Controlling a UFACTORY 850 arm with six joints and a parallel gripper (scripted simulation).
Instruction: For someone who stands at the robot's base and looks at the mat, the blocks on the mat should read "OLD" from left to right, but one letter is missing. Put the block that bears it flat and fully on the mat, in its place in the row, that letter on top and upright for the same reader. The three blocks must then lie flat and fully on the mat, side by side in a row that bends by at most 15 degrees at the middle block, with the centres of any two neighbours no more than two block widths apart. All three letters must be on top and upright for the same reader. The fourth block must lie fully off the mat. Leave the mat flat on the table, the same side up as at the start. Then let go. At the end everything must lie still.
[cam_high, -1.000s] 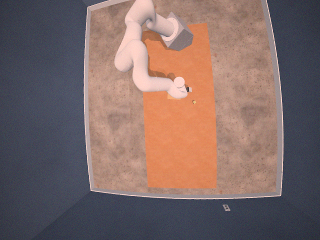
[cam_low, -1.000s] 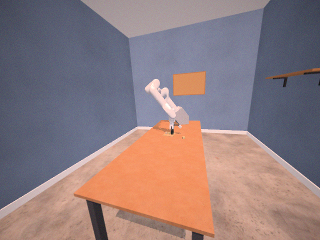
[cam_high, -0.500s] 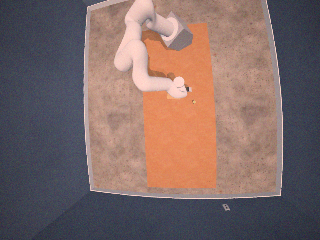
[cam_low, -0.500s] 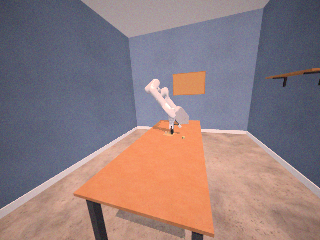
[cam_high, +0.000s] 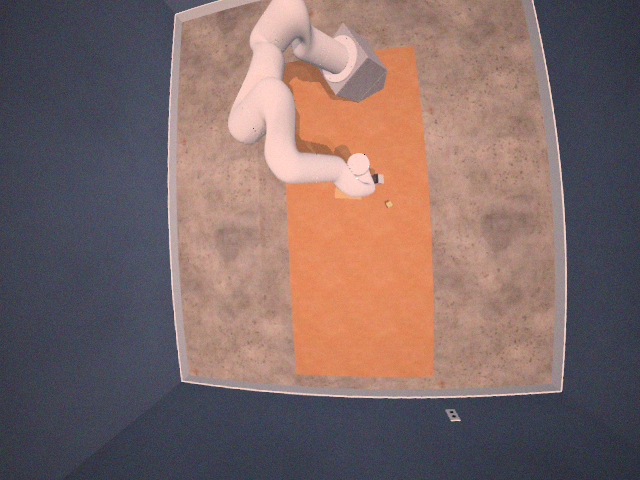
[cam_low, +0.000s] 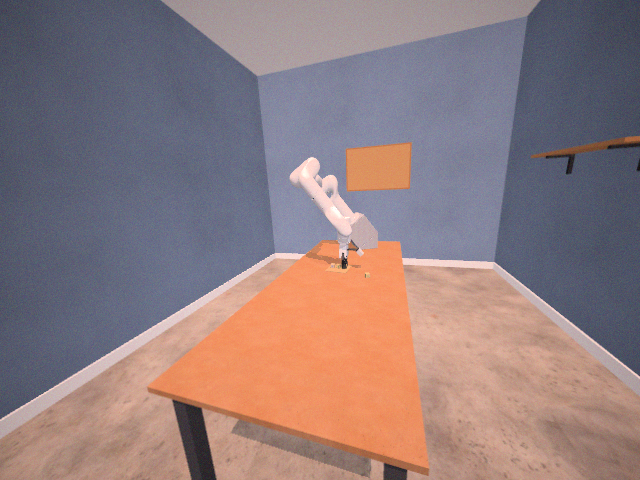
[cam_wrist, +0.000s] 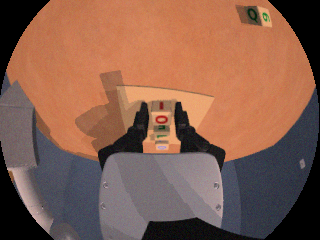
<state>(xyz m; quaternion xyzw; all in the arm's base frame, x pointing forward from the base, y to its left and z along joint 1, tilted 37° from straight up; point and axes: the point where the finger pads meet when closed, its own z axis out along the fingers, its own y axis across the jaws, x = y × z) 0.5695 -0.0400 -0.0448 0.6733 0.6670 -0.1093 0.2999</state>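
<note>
In the top view, the arm (cam_high: 289, 155) reaches from its grey base (cam_high: 364, 77) across the orange table (cam_high: 361, 310). The gripper (cam_high: 373, 179) points down over the mat (cam_high: 342, 194); only a pale corner of the mat shows under the wrist. The blocks on the mat are hidden by the arm here. A lone block (cam_high: 388, 204) lies on the bare table near the mat, apart from it.

In the exterior view, the gripper (cam_low: 344, 264) stands low over the mat (cam_low: 332, 269), at the far end of the table (cam_low: 310, 361). The lone block (cam_low: 367, 274) sits near the mat, off it. The blocks under the gripper are too small to tell apart.

In the wrist view, the gripper (cam_wrist: 160, 114) is open and grips nothing. Its dark fingers stand on both sides of the row of blocks (cam_wrist: 162, 135), which lies on the pale mat (cam_wrist: 196, 102). One block has a red mark on top and the next a green one; I cannot read the letters. The lone block (cam_wrist: 255, 15) lies far off on the table (cam_wrist: 160, 34), with two small marks on the faces that show.
</note>
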